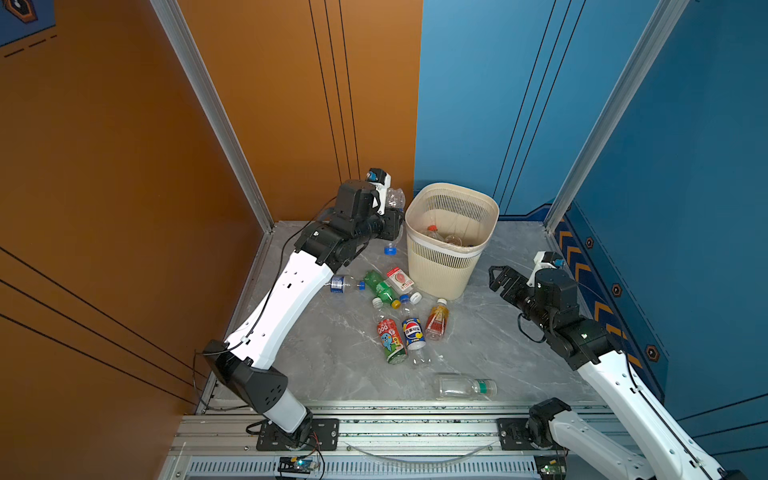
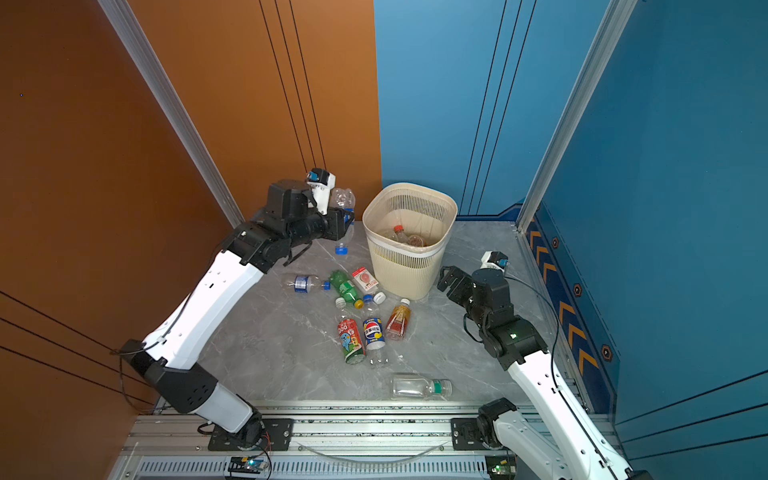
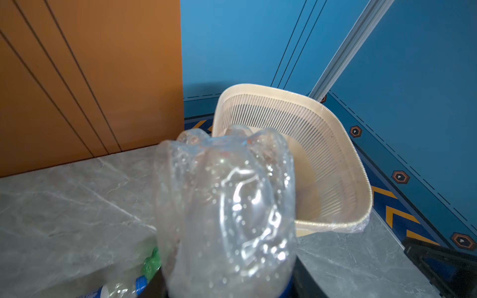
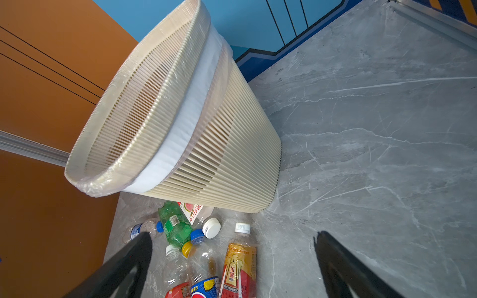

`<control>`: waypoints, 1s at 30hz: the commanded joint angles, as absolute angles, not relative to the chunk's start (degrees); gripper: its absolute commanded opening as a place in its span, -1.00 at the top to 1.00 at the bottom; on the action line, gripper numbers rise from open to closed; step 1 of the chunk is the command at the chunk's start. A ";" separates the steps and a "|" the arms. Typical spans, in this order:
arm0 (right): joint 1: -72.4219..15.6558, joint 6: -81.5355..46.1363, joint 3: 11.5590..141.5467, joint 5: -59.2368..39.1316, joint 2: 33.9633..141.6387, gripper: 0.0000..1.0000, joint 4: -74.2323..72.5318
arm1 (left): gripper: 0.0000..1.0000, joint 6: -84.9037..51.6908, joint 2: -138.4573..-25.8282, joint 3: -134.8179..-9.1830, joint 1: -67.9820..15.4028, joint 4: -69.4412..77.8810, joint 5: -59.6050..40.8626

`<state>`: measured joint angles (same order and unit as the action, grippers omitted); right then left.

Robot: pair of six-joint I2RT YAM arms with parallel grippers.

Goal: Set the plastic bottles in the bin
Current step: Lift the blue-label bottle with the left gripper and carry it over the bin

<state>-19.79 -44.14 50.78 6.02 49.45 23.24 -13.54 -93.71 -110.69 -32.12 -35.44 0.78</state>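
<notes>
One clear bottle (image 1: 395,198) is in the left gripper (image 1: 392,222), clamped mid-body and crushed a bit. It fills the lower middle of the left wrist view (image 3: 224,206). Long axis is near vertical: base up, blue cap (image 1: 390,249) hanging below the jaws. The cap clears the tabletop (image 1: 332,345).

Bin (image 1: 440,270) stands just right of that gripper, rim beside the bottle but not touching. A couple of bottles (image 1: 441,235) already lie inside.

Key relation: the opening is directly right of the held bottle, and the cap end looks lower than the rim. My read is that the move needs lift first, then travel right over the rim, then release. Going straight across risks clipping the rim and shoving the bin.

Right gripper (image 1: 498,279) is wide and empty, parked right of the bin and pointing at it.

About eight bottles are left on the tabletop, most in a cluster (image 1: 399,316) near side of the bin, one clear one (image 1: 465,386) apart at the near edge. The cluster is reachable by either arm; the right looks nearer to the orange-label one (image 1: 436,320).
</notes>
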 commanded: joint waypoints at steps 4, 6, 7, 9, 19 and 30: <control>-19.08 -45.28 49.75 5.10 48.56 -0.99 24.83 | 0.14 -10.42 -104.22 -125.20 -34.69 -34.94 -0.28; -18.99 -45.35 49.70 4.99 48.44 -0.99 24.84 | 0.14 -11.95 -107.39 -129.30 -34.63 -34.85 -1.21; -18.95 -45.37 49.60 4.99 48.48 -0.99 24.87 | 0.15 -12.51 -109.20 -131.54 -34.67 -34.88 -1.58; -18.81 -45.39 49.48 4.86 48.34 -0.99 24.81 | 0.15 -13.01 -112.00 -135.32 -34.72 -34.85 -2.08; -18.10 -45.51 49.40 3.99 48.00 -0.99 24.79 | 0.12 -12.48 -124.03 -149.82 -34.81 -34.10 -2.41; -17.00 -45.65 49.23 3.55 47.36 -0.99 25.50 | -0.01 -14.78 -127.55 -150.82 -33.88 -33.49 -3.55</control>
